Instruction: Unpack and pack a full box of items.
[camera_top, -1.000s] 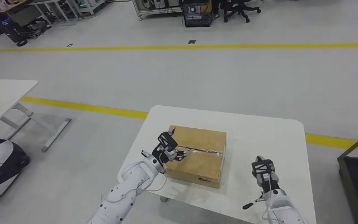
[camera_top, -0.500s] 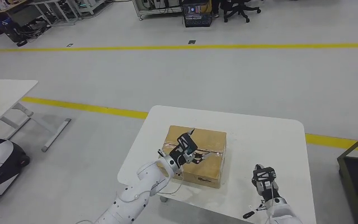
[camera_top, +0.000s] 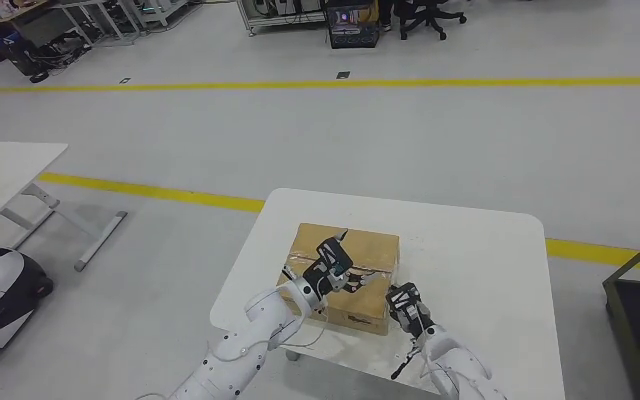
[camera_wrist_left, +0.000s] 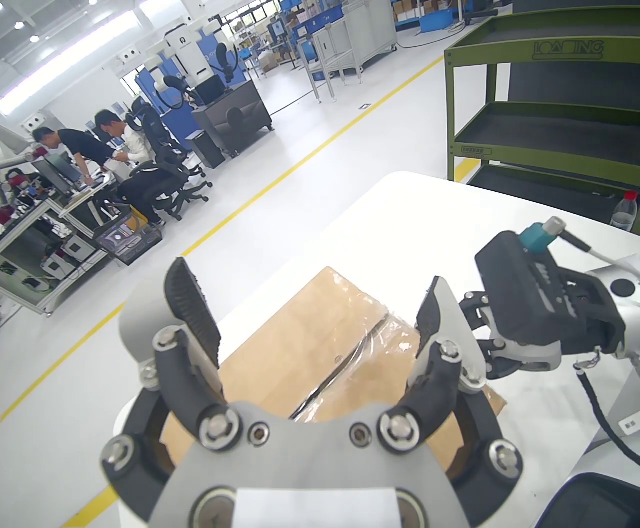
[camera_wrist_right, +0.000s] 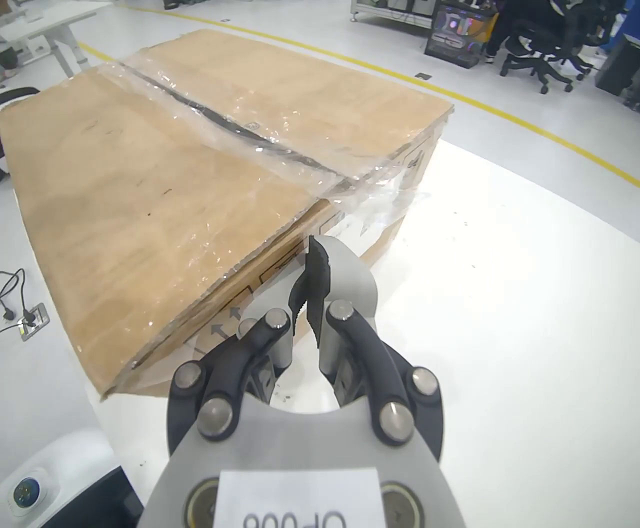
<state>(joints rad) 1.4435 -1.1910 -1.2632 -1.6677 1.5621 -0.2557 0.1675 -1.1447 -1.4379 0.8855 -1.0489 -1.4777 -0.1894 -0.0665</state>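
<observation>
- a brown cardboard box sits on the white table, a bit left of the middle and close to the near edge.
- the box is closed. its two top flaps meet in a line down the middle.
- clear tape runs along that line and hangs down the right side of the box. it looks wrinkled and shiny.
- the flaps hide what is inside the box, so i cannot tell what it holds.
- the left gripper hangs over the top of the box, above the taped line. its two fingers are spread wide apart and hold nothing.
- the right gripper is at the right side of the box, near the end of the taped line. its fingers are pressed together with nothing between them. the tips are just beside the top edge of that side; i cannot tell if they touch it.
- a green cart stands on the floor past the right end of the table.
</observation>
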